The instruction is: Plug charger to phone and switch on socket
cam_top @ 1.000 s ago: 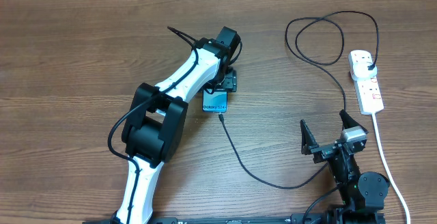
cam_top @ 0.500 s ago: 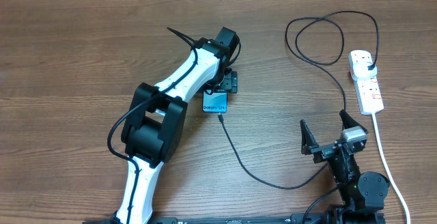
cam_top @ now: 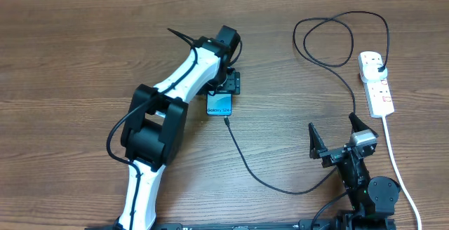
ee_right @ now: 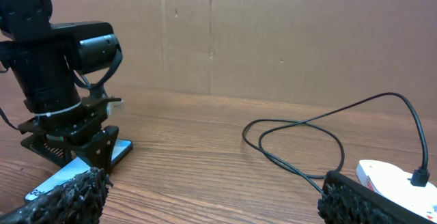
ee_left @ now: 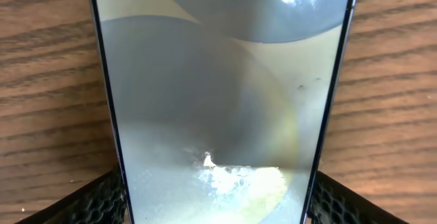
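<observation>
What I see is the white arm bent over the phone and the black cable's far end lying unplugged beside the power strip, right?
Not quite. The far end of the black cable is plugged into the white power strip, not lying beside it; the overhead view shows this. The white arm does bend over the phone.

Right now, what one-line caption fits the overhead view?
Left gripper grips the phone; the charger trails from the phone's edge to the socket; right gripper sits open.

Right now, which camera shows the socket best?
Overhead: the whole socket shows, red markings and all. The right wrist view catches only one end, low at right; the left wrist view shows none of it.
</observation>
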Tool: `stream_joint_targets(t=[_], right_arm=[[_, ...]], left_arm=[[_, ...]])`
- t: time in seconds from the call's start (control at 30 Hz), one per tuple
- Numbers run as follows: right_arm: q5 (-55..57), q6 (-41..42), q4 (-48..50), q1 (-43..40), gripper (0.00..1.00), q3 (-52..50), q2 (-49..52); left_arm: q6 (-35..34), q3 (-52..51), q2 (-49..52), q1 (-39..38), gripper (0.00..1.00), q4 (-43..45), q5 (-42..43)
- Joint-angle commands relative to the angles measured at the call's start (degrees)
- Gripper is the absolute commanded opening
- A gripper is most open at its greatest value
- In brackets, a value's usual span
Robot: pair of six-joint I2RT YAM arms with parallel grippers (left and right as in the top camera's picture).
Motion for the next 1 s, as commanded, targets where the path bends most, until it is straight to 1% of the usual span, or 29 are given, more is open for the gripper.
stream_joint_targets(t=[0.0, 0.13, 0.3, 0.33, 0.4, 0.47, 0.5, 0.53, 0.57, 0.6, 0.67, 0.73, 0.8, 0.83, 0.9, 0.97], right_arm=[[0.22, -0.24, 0.31, 0.31, 1.0, -0.55, -0.42], [0.22, -0.24, 0.31, 0.31, 1.0, -0.55, -0.42], [0.2, -0.24, 1.42, 0.31, 1.0, -0.55, -0.42], [-1.11, 0.15, 2.78, 0.33, 1.0, -0.55, -0.42], [-9.9, 0.59, 3.02, 0.33, 1.0, -0.55, -0.42], [-15.5, 0.94, 4.46, 0.33, 1.0, -0.55, -0.42], [-16.68, 2.86, 5.97, 0.31, 1.0, -0.55, -0.42], [-17.59, 6.6, 7.69, 0.31, 1.0, -0.5, -0.42], [-18.64, 8.15, 8.83, 0.33, 1.0, -0.28, -0.42], [-18.73, 8.57, 8.87, 0.33, 1.0, -0.04, -0.42], [-16.92, 13.2, 7.98, 0.26, 1.0, 3.21, -0.37], [-14.49, 17.0, 3.41, 0.26, 1.0, 9.6, 1.2], [-13.35, 17.2, -1.42, 0.26, 1.0, 15.17, 3.98], [-12.48, 17.2, -5.62, 0.26, 1.0, 19.87, 6.97], [-12.61, 16.72, -20.81, 0.26, 1.0, 37.13, 20.48], [-12.63, 16.5, -31.69, 0.28, 1.0, 47.95, 29.62]], left_arm=[[4.11, -1.95, -0.24, 2.45, 0.82, -0.31, 13.22], [5.27, -1.95, -0.33, 4.31, 0.82, -0.83, 18.56], [10.75, -1.77, -0.33, 6.73, 0.82, -1.9, 29.94], [11.78, -1.73, -0.33, 7.15, 0.82, -2.14, 31.65], [13.77, -1.73, -0.44, 8.11, 0.82, -2.95, 35.39], [15.32, -1.68, -0.63, 8.83, 0.82, -3.74, 38.45], [15.58, -1.68, -0.81, 9.18, 0.81, -3.93, 39.67], [15.65, -1.64, -1.03, 9.6, 0.81, -4.15, 40.57], [15.69, -1.64, -1.29, 9.97, 0.81, -4.17, 41.59], [15.72, -1.64, -1.57, 10.19, 0.81, -4.2, 42.62], [15.98, -1.64, -2.97, 10.71, 0.82, -4.2, 45.31], [15.96, -1.64, -4.66, 10.67, 0.82, -4.11, 45.29], [15.91, -1.64, -5.84, 10.62, 0.82, -4.02, 45.53], [15.89, -1.64, -6.6, 10.6, 0.82, -4.04, 45.7], [14.29, -1.64, -8.68, 10.58, 0.82, -3.76, 45.75], [12.92, -1.64, -9.73, 10.58, 0.82, -3.04, 46.69]])
